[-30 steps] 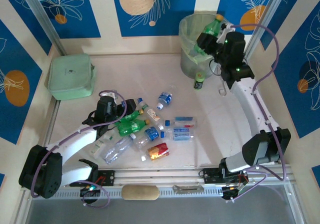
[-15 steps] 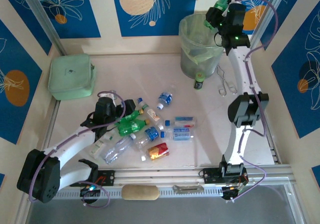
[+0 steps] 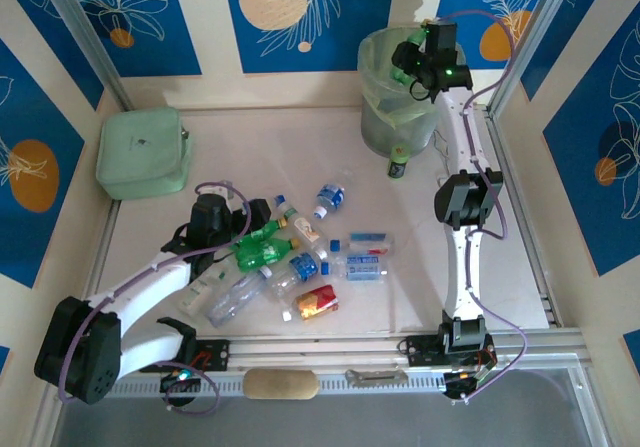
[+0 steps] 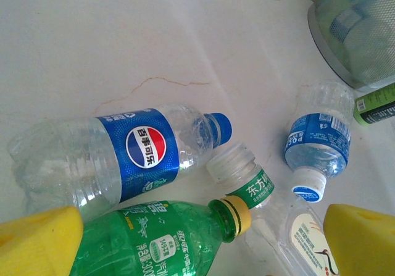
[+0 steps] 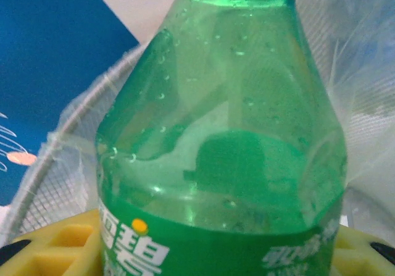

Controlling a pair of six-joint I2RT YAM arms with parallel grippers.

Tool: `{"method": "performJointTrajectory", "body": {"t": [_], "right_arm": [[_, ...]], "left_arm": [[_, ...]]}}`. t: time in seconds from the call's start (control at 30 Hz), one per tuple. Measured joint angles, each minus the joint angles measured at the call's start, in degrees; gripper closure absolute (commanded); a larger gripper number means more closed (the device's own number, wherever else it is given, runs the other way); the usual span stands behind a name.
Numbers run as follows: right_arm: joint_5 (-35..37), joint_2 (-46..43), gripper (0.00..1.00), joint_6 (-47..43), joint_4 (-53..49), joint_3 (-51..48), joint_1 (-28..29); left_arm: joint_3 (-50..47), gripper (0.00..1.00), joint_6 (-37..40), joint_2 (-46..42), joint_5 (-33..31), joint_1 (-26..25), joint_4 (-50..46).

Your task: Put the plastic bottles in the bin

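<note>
Blue leaf-print walls (image 3: 130, 7) box in a pale tabletop (image 3: 250, 147). The right fingers (image 5: 55, 245) are clamped on the label end of a held green bottle (image 5: 222, 165), yellow pads showing on both sides of it. Its long axis runs straight out from the fingers, neck leading. Beyond the neck lie the grey rim and pale liner of the bin (image 5: 55, 140), so the bottle hangs over the bin's mouth, near its middle in the overhead view. Letting go here should drop it inside.

The left fingers (image 4: 37, 242) stand wide apart, holding nothing, low over the loose pile. A lying green bottle (image 4: 160, 239) sits between them, its neck pointing right. A Pepsi bottle (image 4: 123, 158) lies just past it. This arm is much the nearer to the pile.
</note>
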Motion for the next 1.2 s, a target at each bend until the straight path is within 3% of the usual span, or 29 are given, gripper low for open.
{"method": "performJointTrajectory", "body": {"t": [0.13, 0.27, 0.37, 0.63, 0.87, 1.0, 1.2], "right_arm": [[-0.3, 0.0, 0.36, -0.8, -0.1, -0.2, 0.3], [-0.3, 0.0, 0.10, -1.9, -0.2, -0.2, 0.5], [-0.3, 0.0, 0.00, -2.7, -0.5, 0.3, 0.5], [-0.3, -2.7, 0.01, -2.7, -1.0, -0.1, 1.0], [-0.4, -15.3, 0.01, -3.5, 0.2, -7.5, 3.6], [-1.5, -25.6, 0.01, -4.9, 3.2, -18.2, 7.4], [-4.3, -42.5, 0.01, -5.4, 12.4, -45.7, 13.5]], "left_arm": [[0.0, 0.00, 0.0, 0.1, 0.0, 0.0, 0.0], [0.0, 0.00, 0.0, 0.1, 0.0, 0.1, 0.0], [0.0, 0.00, 0.0, 0.1, 0.0, 0.1, 0.0], [0.0, 0.00, 0.0, 0.1, 0.0, 0.1, 0.0], [0.0, 0.00, 0.1, -0.1, 0.0, 0.1, -0.5], [0.3, 0.00, 1.6, -1.3, 0.0, 0.1, -3.3], [4.1, 0.00, 6.7, -4.9, 1.1, 0.1, -14.0]]}}
